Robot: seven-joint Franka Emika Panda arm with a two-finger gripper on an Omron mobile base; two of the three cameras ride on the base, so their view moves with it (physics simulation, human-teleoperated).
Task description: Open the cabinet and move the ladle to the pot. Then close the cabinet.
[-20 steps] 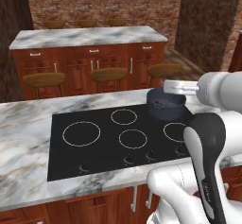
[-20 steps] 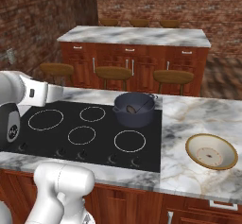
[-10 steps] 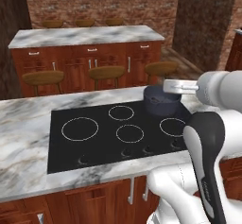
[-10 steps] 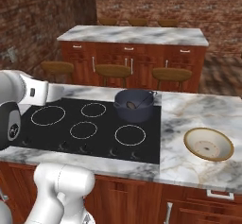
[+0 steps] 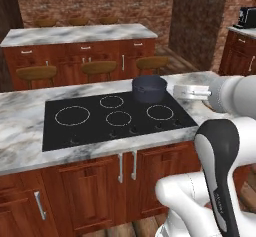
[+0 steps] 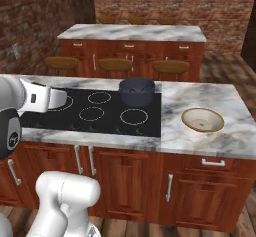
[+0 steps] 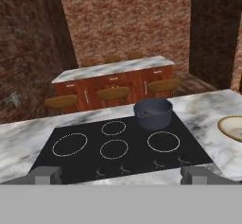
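The dark blue-grey pot point(image 5: 149, 88) point(image 6: 136, 91) point(image 7: 152, 114) stands on the black cooktop's back right ring. A small dark shape lies inside it; I cannot tell whether it is the ladle. Cabinets are in view under the counter. My gripper point(image 7: 122, 176) is open, its two fingertips point(image 7: 47, 174) wide apart with nothing between them. It hovers over the counter's front edge and looks across the cooktop at the pot. The white hand point(image 5: 192, 91) point(image 6: 46, 99) is held level in front of the arm.
The black cooktop point(image 5: 100, 128) point(image 6: 150, 123) is set in a marble counter point(image 5: 20, 146) over lower cabinets with short handles. A shallow beige bowl point(image 6: 202, 120) point(image 7: 232, 127) sits right of it. Behind are a second marble island point(image 5: 75, 33) with stools point(image 5: 97, 67) and brick walls.
The counter has moved up and grown smaller in both base views, so the camera moved with the base. The arm keeps its pose and the gripper stays open.
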